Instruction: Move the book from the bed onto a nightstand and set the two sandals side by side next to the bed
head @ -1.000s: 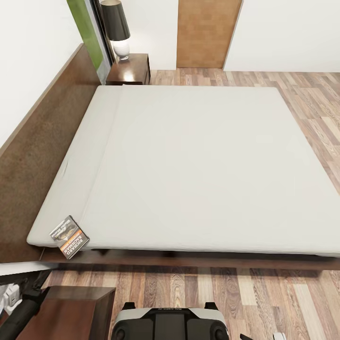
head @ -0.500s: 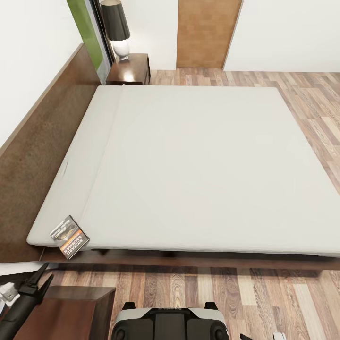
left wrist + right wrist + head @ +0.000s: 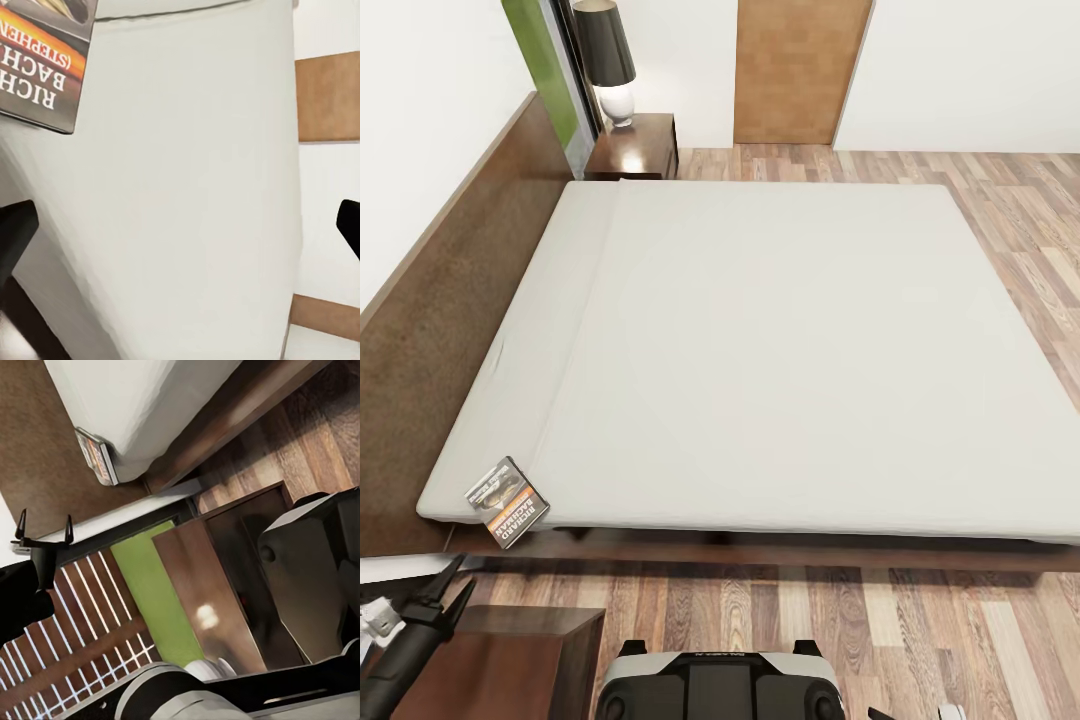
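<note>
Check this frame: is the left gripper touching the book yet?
Apart. In the head view the open left gripper sits below the bed's edge, with bare frame between its fingertips and the book.

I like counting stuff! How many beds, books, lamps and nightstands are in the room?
bed: 1
book: 1
lamp: 1
nightstands: 2, one far, one near
Total: 5

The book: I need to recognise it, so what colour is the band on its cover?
Orange, with white lettering, on the book; clearest in the left wrist view.
</note>
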You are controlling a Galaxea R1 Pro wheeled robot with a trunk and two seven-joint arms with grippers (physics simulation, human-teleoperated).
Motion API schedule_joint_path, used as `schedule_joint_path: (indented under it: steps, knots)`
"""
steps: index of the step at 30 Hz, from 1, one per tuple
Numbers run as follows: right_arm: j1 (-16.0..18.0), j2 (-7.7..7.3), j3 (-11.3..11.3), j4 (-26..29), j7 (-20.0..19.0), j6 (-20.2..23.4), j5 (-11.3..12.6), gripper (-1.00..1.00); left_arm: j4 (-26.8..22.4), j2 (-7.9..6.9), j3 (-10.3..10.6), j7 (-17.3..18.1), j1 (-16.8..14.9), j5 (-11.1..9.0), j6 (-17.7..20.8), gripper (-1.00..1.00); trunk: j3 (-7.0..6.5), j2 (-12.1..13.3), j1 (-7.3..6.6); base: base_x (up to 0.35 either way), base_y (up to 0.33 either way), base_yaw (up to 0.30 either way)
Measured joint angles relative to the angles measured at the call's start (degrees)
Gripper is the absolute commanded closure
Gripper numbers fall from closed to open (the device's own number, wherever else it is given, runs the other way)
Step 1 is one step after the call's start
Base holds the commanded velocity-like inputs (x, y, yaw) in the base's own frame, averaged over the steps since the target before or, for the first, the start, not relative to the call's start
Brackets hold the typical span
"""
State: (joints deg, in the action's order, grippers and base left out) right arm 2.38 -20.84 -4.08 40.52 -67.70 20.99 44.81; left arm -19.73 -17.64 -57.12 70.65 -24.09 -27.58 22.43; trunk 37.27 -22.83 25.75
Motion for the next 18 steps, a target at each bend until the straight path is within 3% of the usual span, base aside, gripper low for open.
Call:
schedule_joint_path:
  steps: [10,18]
  knots:
    - [0.00,0.00,-0.21,0.00,0.05,-0.08,0.01,-1.00,-0.06,0.79,0.01,-0.16,-5.22,0.03,-0.09,-1.00,0.00,0.00,0.00,0.000,0.000,0.000]
    - [0.01,0.00,-0.23,0.00,0.05,-0.09,-0.01,-1.00,-0.07,1.70,0.01,-0.16,-6.08,0.06,-0.16,-1.00,0.00,0.00,0.00,0.000,0.000,0.000]
